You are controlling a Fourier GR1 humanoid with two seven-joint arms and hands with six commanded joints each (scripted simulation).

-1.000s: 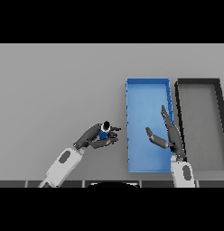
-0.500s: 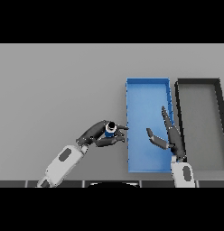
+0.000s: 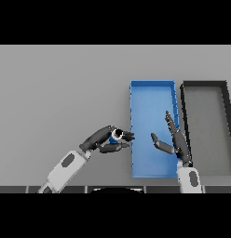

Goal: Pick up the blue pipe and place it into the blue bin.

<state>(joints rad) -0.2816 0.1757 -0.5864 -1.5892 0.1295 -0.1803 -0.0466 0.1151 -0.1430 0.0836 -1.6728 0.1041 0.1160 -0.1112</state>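
Observation:
My left hand (image 3: 104, 140) is shut on the blue pipe (image 3: 115, 136), a short blue tube with a pale ring end. It holds the pipe above the table, right beside the blue bin (image 3: 152, 90), with its fingertips at the bin's left side. My right hand (image 3: 174, 139) is open with straight fingers and hovers over the blue bin.
A dark grey bin (image 3: 206, 85) stands right of the blue bin, side by side with it. The grey table (image 3: 57, 93) spreads to the left and back.
My left hand has carried the pipe rightward, from well left of the blue bin up to its left side. My right hand has barely moved.

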